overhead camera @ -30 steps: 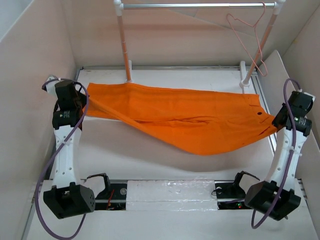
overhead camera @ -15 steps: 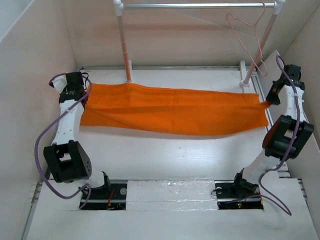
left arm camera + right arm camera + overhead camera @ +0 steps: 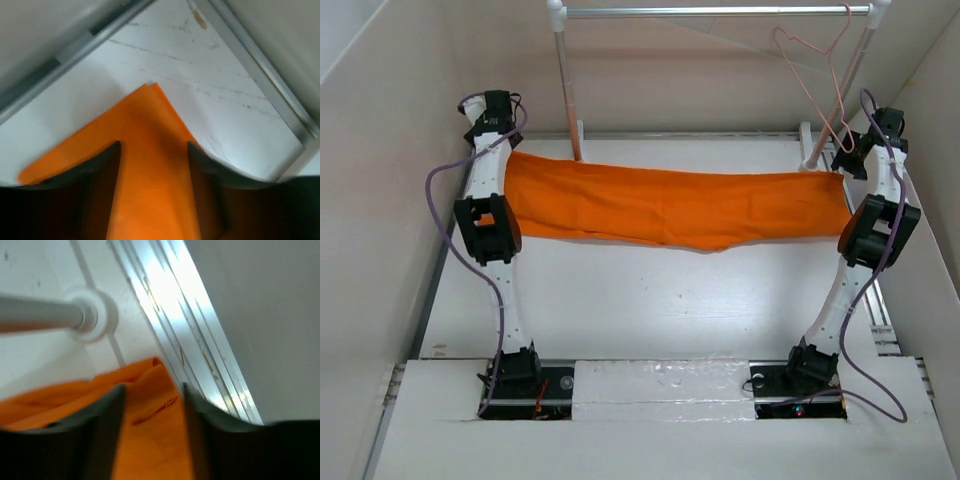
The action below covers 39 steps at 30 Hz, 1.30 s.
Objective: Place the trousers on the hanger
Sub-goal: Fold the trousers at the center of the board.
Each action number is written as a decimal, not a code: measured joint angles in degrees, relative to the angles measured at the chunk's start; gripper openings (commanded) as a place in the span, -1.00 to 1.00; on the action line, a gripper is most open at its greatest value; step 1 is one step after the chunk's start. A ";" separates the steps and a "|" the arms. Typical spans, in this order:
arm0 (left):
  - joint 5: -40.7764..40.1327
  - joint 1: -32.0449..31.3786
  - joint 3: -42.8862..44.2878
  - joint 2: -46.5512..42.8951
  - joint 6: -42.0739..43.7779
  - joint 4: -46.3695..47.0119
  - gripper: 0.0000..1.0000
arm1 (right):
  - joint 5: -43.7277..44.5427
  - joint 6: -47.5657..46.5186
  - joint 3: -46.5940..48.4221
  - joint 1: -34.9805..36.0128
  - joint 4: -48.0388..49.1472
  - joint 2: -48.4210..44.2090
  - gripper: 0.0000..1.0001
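The orange trousers lie folded in a long band across the back of the white table. My left gripper hovers over their left end, jaws open, with cloth showing between the fingers of that gripper. My right gripper is over their right end, also open, and the waistband with a buttonhole lies under that gripper. The pale pink wire hanger hangs from the rail at the back right, above the right gripper.
A silver rail on two posts spans the back, and the right post's base stands close to the trousers' right end. Beige walls close in left and right. A metal track runs along the right edge.
Both arms have carried the trousers toward the back and stretched them out flat. Both grippers, shut on the trouser ends before, now stand open over the cloth.
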 measured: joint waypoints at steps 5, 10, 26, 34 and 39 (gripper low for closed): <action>2.45 1.18 -0.59 7.54 1.55 -1.66 0.98 | -1.86 -0.63 2.71 -0.57 1.70 2.86 0.56; 2.82 3.28 -20.13 -4.76 2.78 1.03 0.69 | -2.75 -1.51 -10.08 -0.83 6.43 -5.51 0.47; 35.01 16.06 -47.01 -18.16 -1.84 22.01 0.05 | -6.38 -1.42 -51.15 -0.74 20.04 -38.53 -0.83; 41.29 15.17 -47.19 -14.93 -2.62 26.56 -0.25 | -8.55 -1.95 -59.23 8.98 21.88 -44.00 -0.50; 41.51 15.17 -44.22 -11.08 -3.17 26.16 -1.00 | -8.85 -2.91 -64.92 12.31 21.62 -48.30 -0.26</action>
